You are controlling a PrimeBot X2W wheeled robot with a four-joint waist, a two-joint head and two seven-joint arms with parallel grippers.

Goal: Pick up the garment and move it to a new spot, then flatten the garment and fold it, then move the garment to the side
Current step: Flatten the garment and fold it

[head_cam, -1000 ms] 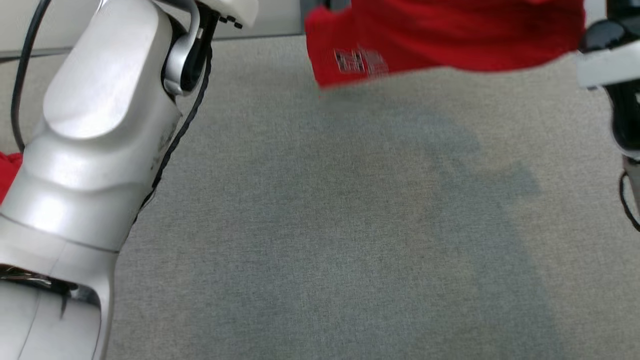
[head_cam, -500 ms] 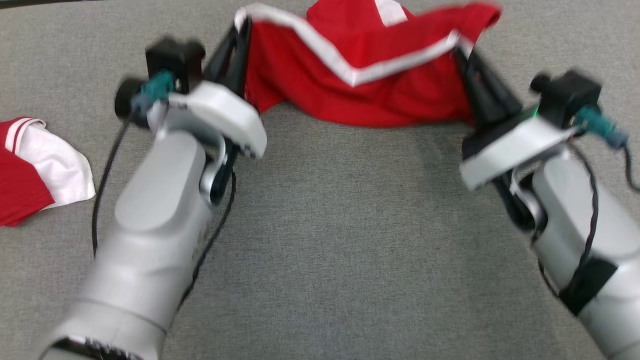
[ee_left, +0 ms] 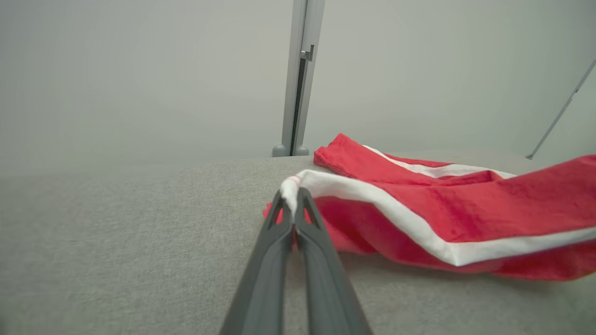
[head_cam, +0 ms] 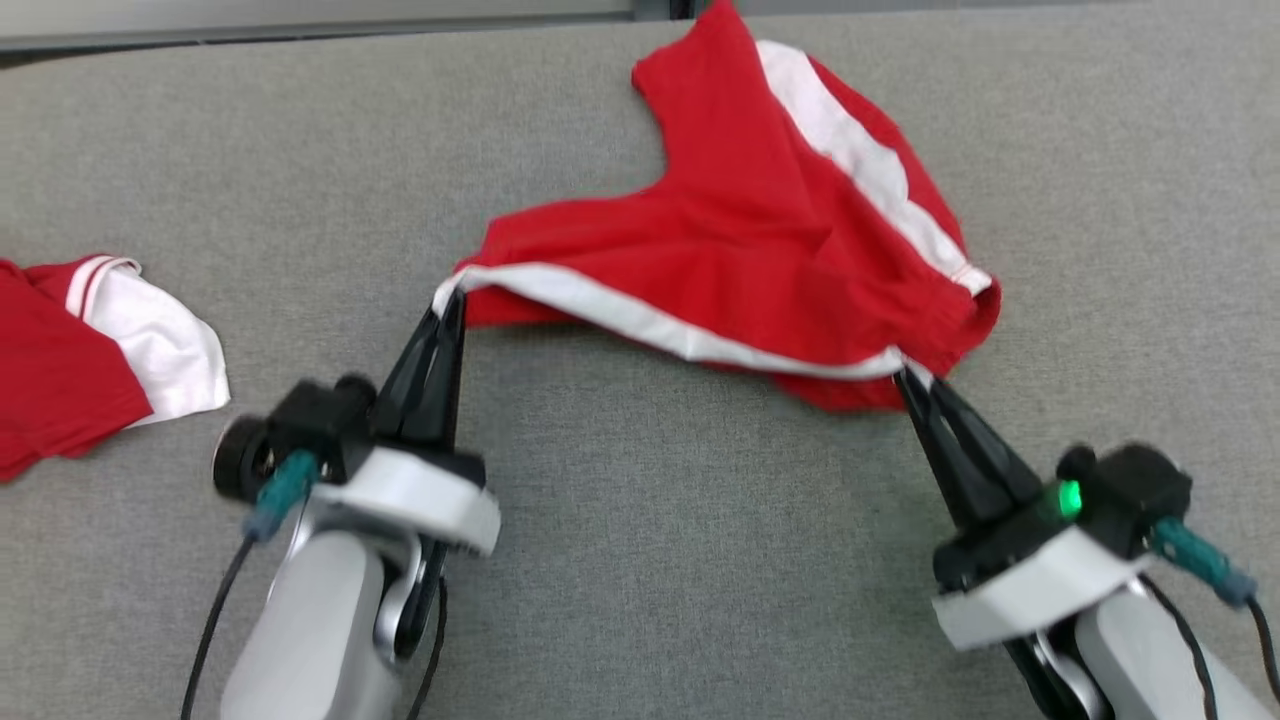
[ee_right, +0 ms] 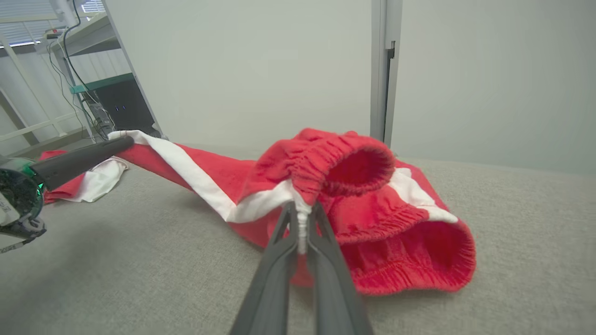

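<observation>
Two sets of fingers are clamping tight: my left gripper point(head_cam: 452, 298) is pinching the hem end of the white stripe, my right gripper point(head_cam: 905, 378) the waistband end. The shorts point(head_cam: 760, 240) are lying on the grey surface point(head_cam: 640, 580), spreading away beyond my fingertips, the gripped edge running between both arms. My right gripper is sitting nearer, but I am judging an even pull is needed.

I count 2 red garments, shorts point(head_cam: 740, 250) and a second garment point(head_cam: 60, 370), and 2 grippers: left gripper point(head_cam: 452, 300), right gripper point(head_cam: 905, 375).
</observation>
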